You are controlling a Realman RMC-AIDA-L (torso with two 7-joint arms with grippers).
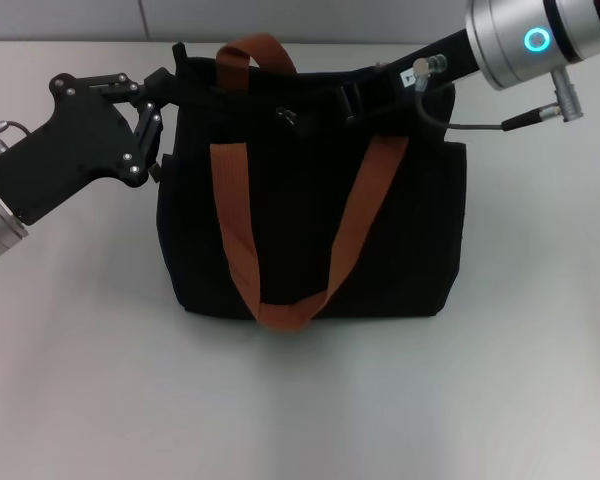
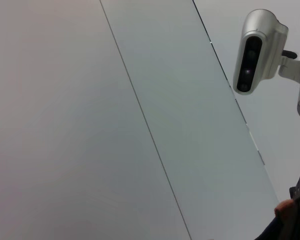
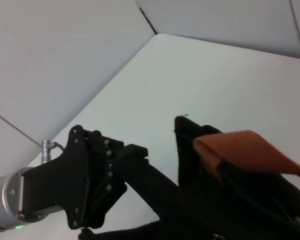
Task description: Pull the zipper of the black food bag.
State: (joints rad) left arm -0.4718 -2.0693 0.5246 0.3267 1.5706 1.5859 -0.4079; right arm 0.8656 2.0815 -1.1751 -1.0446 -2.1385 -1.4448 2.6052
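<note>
Black food bag (image 1: 310, 230) stands upright on the white surface (image 1: 300, 400), centre of the head view, one orange-brown handle (image 1: 350, 240) draped down its front face, the other looped up at the back rim.

Zipper (image 1: 286, 117): small silver-grey tab on the bag's upper front, left of centre, near the top edge. Right end effector's fingertips hold it.

Left end effector (image 1: 165, 95) at the bag's upper left corner, fingers reaching onto the top edge. Fingers lie close together against the black fabric; whether they pinch the fabric or are merely pressed against it, I cannot tell. Right wrist view shows the same end effector (image 3: 140, 165) running in along the bag's rim beside one handle (image 3: 240, 152).

Right end effector (image 1: 375, 95) at the bag's upper middle, black on black; its opening cannot be told. It sits at the zipper.
</note>
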